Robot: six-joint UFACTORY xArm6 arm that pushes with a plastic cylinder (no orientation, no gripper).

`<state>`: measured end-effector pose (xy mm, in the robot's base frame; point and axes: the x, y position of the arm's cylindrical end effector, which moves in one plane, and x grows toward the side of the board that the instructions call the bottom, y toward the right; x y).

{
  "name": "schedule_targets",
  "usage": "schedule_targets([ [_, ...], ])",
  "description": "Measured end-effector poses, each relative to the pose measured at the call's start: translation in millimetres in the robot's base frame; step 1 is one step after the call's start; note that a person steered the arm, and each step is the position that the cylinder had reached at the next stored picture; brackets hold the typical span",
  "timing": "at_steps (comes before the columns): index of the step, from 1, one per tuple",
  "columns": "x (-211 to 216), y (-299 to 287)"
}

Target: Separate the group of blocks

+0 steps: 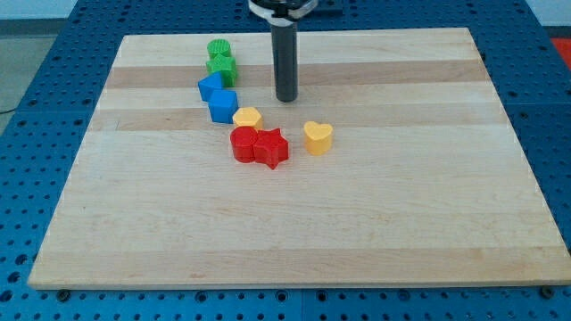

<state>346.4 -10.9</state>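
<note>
The blocks form a chain whose long axis runs from far left to near right: green cylinder (pixel 219 48), green star (pixel 222 68), two blue blocks (pixel 211 86) (pixel 222 105), yellow block (pixel 247 117), red cylinder (pixel 243 144), and perhaps a red star (pixel 272 147). A yellow heart (pixel 318 137) sits just apart, right. The tip (pixel 285 99) stands right of the blue blocks, touching nothing. The board (pixel 401 223) lies open near and right.
</note>
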Motion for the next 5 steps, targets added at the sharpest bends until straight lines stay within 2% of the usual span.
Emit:
schedule_targets([
  [2,26,-31],
  [5,31,-39],
])
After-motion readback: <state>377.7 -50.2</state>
